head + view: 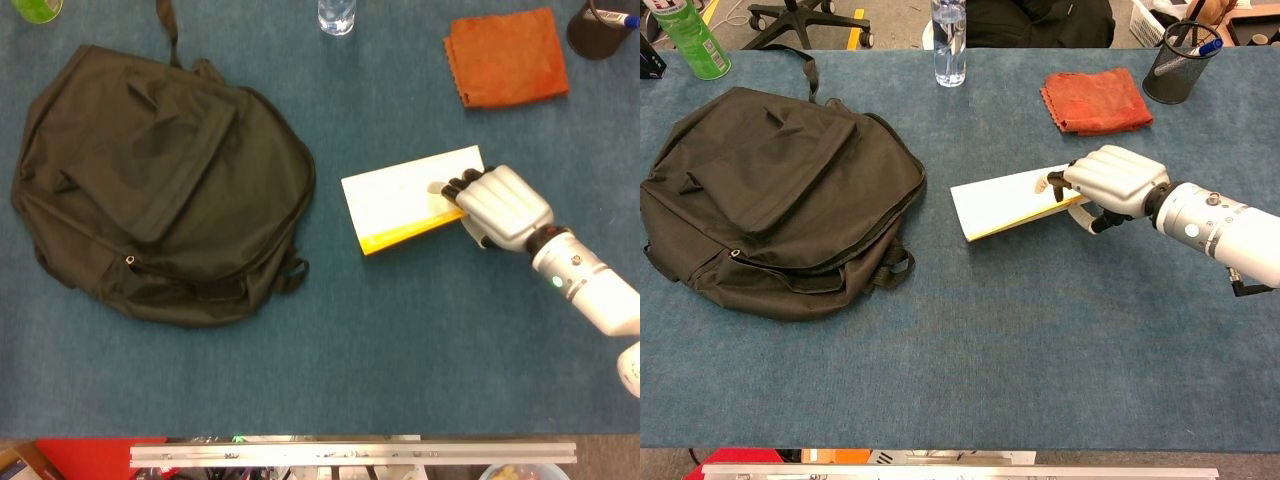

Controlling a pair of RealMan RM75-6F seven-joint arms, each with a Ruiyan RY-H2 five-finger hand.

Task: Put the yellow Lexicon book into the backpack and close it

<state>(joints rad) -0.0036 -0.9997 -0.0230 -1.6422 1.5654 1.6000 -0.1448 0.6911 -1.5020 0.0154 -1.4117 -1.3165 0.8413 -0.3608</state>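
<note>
Right hand (pixel 502 206) grips the yellow-edged book (pixel 405 198) (title not readable), tilted, beside the black backpack (pixel 150 180).

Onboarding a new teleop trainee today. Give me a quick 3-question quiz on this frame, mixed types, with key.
1. True or false: the black backpack lies with its main compartment wide open.
2. Multiple choice: the right hand is holding which thing?
A. the orange cloth
B. the yellow Lexicon book
C. the clear water bottle
3. Fill in: in the chest view, the book's gripped edge is ____ off the table, while its far edge looks to rest on it.

Key
1. False: it lies flat and no opening shows.
2. B: fingers on top of the cover, thumb underneath.
3. Lifted (tilted up).
</note>
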